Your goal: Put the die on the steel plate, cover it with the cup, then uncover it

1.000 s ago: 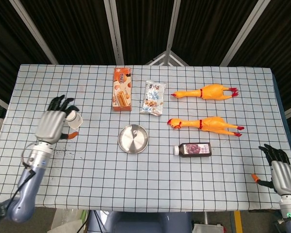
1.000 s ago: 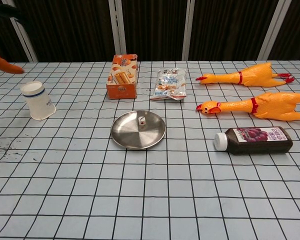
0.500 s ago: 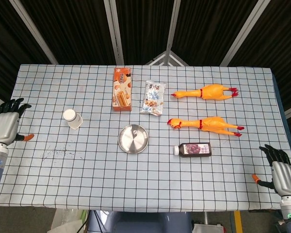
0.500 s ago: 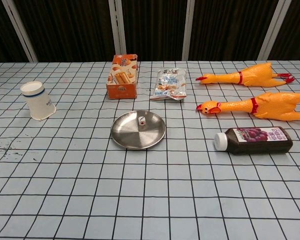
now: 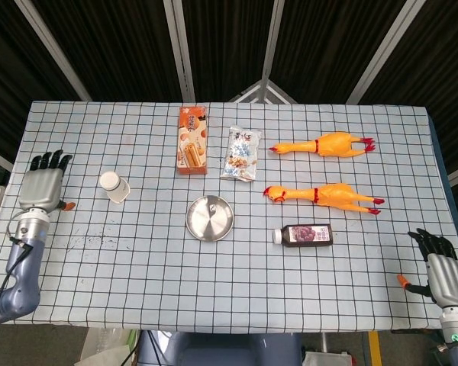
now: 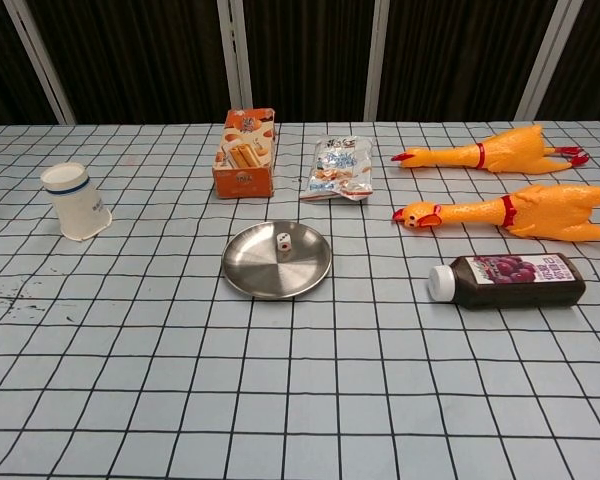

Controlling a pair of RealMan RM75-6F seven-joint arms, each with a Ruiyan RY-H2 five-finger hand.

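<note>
The small white die (image 6: 284,240) lies on the round steel plate (image 6: 277,275), which sits mid-table, and nothing covers it. In the head view the plate (image 5: 209,217) shows in the middle too. A white paper cup (image 6: 75,201) stands mouth down and slightly tilted, left of the plate; from the head camera the cup (image 5: 113,186) is well clear of the plate. My left hand (image 5: 42,189) hovers at the table's left edge, left of the cup, fingers spread and empty. At the front right corner, my right hand (image 5: 446,273) is open and holds nothing.
Behind the plate lie an orange snack box (image 5: 191,140) and a snack packet (image 5: 241,153). Two yellow rubber chickens (image 5: 320,145) (image 5: 324,195) lie at the right. A dark bottle (image 5: 306,235) lies on its side right of the plate.
My left hand drew away from the cup to the table's left edge, then came back slightly to the right. The cup, plate and die have not moved. The right hand stayed still.
</note>
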